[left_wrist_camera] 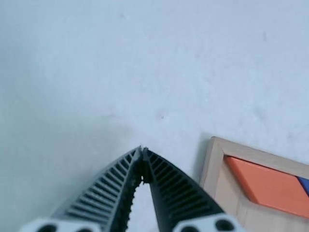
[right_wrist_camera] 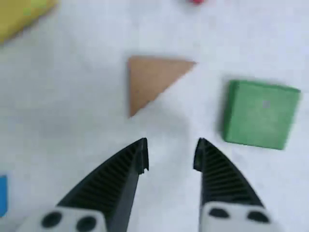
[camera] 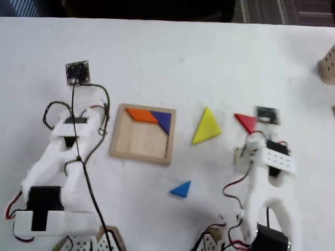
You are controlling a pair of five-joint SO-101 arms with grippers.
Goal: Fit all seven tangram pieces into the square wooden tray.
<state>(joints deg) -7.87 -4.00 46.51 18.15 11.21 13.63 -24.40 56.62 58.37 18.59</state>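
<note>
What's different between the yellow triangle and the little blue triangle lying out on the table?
The yellow triangle is clearly bigger than the blue triangle, and their colours differ. In the high view the yellow triangle lies to the right of the wooden tray, while the blue triangle lies below it, nearer the arms' bases. Both are triangles lying flat on the white table, outside the tray.

Likely a robotics lab or maker's bench: a plain white worktop (camera: 220, 63) carries a white printed left arm (camera: 52, 157) and right arm (camera: 269, 172), trailing loose black cables (camera: 90, 193).
</note>
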